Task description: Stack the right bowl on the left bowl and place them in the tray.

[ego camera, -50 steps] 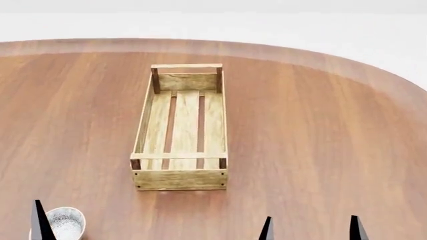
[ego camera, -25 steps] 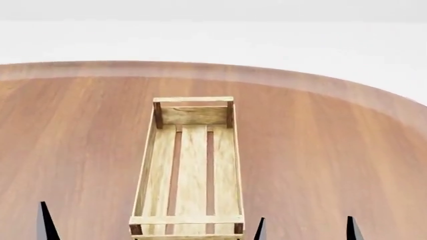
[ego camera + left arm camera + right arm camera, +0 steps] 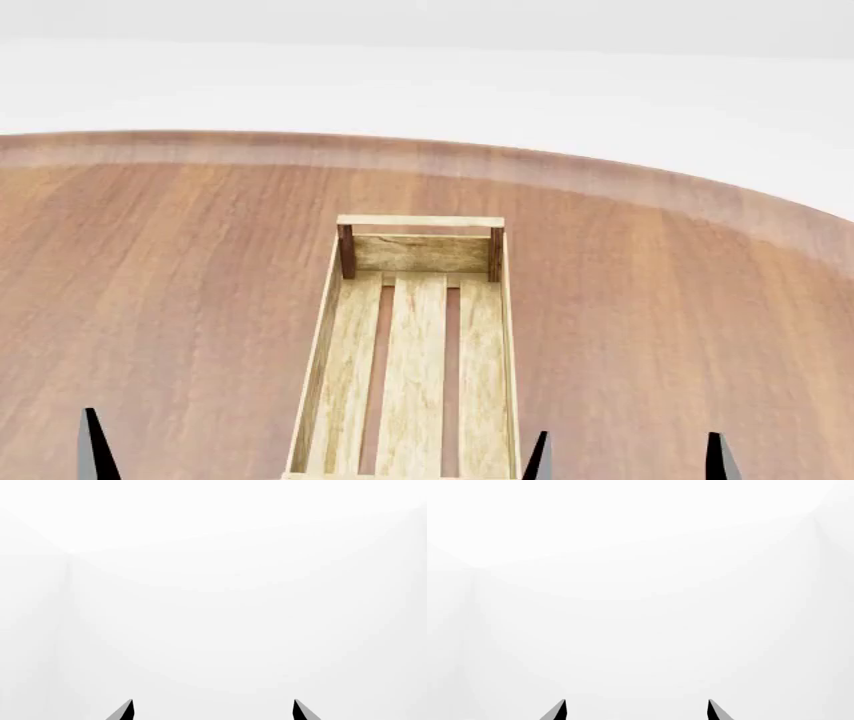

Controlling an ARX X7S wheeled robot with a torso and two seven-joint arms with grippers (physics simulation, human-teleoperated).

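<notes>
We find the tray [image 3: 416, 370] lying lengthwise straight ahead between our empty, spread-fingered left gripper [image 3: 212, 711] and right gripper [image 3: 635, 710], nearer the right one, with neither bowl in sight

One tray [image 3: 416, 370] is seen on one worktop [image 3: 160, 280]; three floor planks are counted in it, and three dark fingertips [image 3: 91, 445] are visible.

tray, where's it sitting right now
In the head view the tray lies lengthwise on the wooden table, about at the centre, its near end cut off by the frame beside the right gripper.
</notes>
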